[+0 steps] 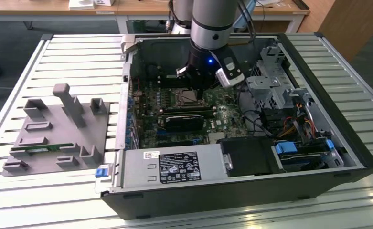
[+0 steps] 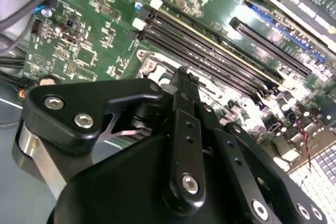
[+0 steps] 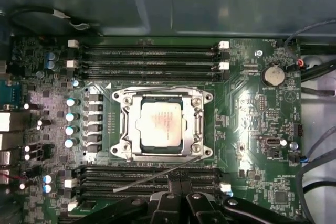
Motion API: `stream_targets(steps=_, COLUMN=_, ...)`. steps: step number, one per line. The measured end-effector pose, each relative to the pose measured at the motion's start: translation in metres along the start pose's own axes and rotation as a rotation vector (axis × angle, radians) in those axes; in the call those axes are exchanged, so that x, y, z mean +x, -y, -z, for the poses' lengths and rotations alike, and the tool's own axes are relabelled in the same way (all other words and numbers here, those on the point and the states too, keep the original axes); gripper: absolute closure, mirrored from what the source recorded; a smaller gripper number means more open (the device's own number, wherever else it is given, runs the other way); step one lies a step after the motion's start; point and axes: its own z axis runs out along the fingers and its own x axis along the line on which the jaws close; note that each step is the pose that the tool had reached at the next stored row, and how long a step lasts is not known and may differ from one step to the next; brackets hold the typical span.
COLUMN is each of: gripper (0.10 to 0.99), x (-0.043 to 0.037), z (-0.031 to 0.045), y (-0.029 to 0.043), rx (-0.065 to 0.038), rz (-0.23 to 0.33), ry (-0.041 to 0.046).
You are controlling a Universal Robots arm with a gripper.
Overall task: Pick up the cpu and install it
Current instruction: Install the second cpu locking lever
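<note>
The cpu (image 3: 161, 124), a pale silvery square chip, lies flat in the motherboard socket (image 3: 163, 123), with the socket's metal frame around it. In the exterior view the socket (image 1: 187, 98) sits in the middle of the green board inside the open computer case. My gripper (image 3: 181, 195) hangs above the board beside the socket, over the memory slots, with its black fingers (image 2: 185, 85) together and nothing between them. From the exterior view the gripper (image 1: 196, 85) is at the socket's right edge, under the silver arm.
A thin wire lever (image 3: 157, 174) slants from the socket across the near memory slots (image 3: 152, 179). The case walls (image 1: 125, 95), a black card (image 1: 186, 120), the power supply (image 1: 173, 167) and the drive cage (image 1: 269, 86) ring the board. A grey fixture (image 1: 52, 133) holding a green memory stick (image 1: 43, 149) stands at the exterior view's left.
</note>
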Motion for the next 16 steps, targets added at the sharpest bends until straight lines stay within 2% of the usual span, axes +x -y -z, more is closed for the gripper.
stream_targets(steps=5, gripper=0.980, x=0.0048, z=-0.0018, y=0.0022, rx=-0.001, rz=0.000, ry=-0.0002)
stream_targets(steps=13, gripper=0.980, x=0.0168, z=-0.0050, y=0.0051, rx=-0.023, rz=0.000, ry=-0.0002)
stream_targets(steps=16, gripper=0.980, x=0.0196, z=-0.0064, y=0.0052, rx=-0.024, rz=0.000, ry=-0.0003)
